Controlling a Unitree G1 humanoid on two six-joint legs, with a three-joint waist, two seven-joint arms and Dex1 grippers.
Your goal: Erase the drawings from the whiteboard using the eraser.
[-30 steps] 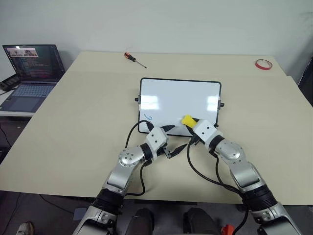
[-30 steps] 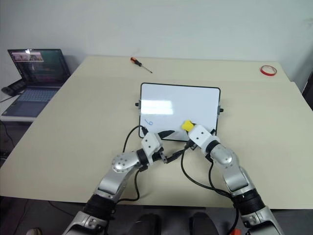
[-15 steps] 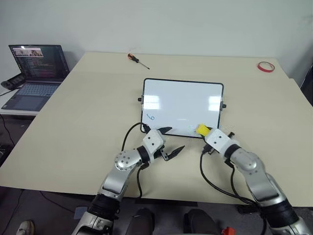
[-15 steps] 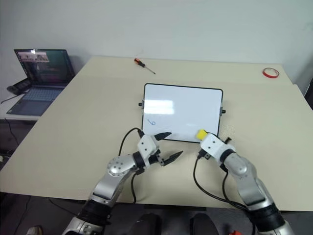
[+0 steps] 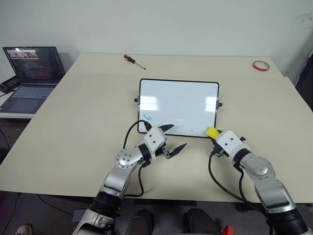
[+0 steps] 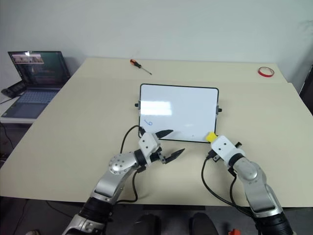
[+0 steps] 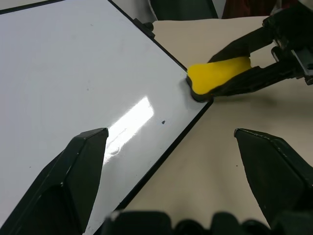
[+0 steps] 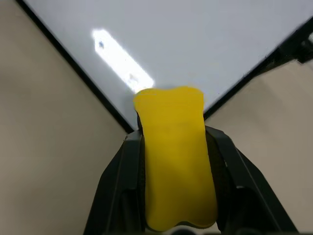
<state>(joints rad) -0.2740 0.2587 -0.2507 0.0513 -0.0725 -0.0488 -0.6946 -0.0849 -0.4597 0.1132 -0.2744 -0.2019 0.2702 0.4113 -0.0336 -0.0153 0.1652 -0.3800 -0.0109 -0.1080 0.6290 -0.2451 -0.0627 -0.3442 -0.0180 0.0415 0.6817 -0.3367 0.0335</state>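
Yellow rectangular eraser (image 5: 212, 132) clamped in right gripper (image 5: 215, 134), swept rightward off centre to near right corner of glossy black-framed whiteboard (image 5: 178, 103). Lower middle wiped clean; small blue loop drawing (image 5: 147, 117) remains near left corner. Left gripper (image 5: 171, 138) spread apart, idle.

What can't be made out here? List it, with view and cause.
- Eraser's dark underside: right wrist view, hidden under its yellow top and right tool fingers.
- Blue drawing: head views, too small to read its shape.
- Whiteboard's near-left corner: head views, covered by the left tool.
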